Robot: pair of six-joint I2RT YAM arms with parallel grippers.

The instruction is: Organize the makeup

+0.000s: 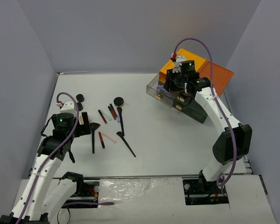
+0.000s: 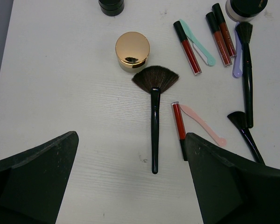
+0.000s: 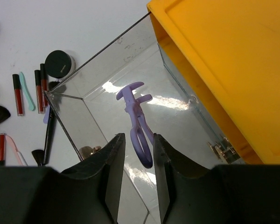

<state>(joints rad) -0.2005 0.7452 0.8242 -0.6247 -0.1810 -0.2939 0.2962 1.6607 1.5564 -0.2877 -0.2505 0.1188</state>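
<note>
Nearest the lens, the right gripper (image 3: 137, 140) hangs over the pulled-out clear drawer (image 3: 84, 119) of the orange-topped box (image 3: 224, 56), its fingers drawn close with a narrow gap. A purple eyelash curler (image 3: 135, 109) reaches forward from that gap into the drawer, presumably because it is meant to be filed there. Whether the fingers clamp its handle loops or merely flank them I cannot tell. Reflections also hide whether it rests on the drawer floor.

The left gripper (image 2: 131, 144) hovers spread wide, holding nothing. A fan brush (image 2: 154, 116) points its handle into the gap, probably lined up as the next pick. Ahead of the brush sits a gold-lidded compact (image 2: 132, 50). Just inside the right finger lie a red lip gloss tube (image 2: 178, 121) and a pink stick (image 2: 203, 123). An angled brush (image 2: 236, 119) vanishes behind that finger, and a black jar (image 2: 111, 5) is cut off at the far edge.
</note>
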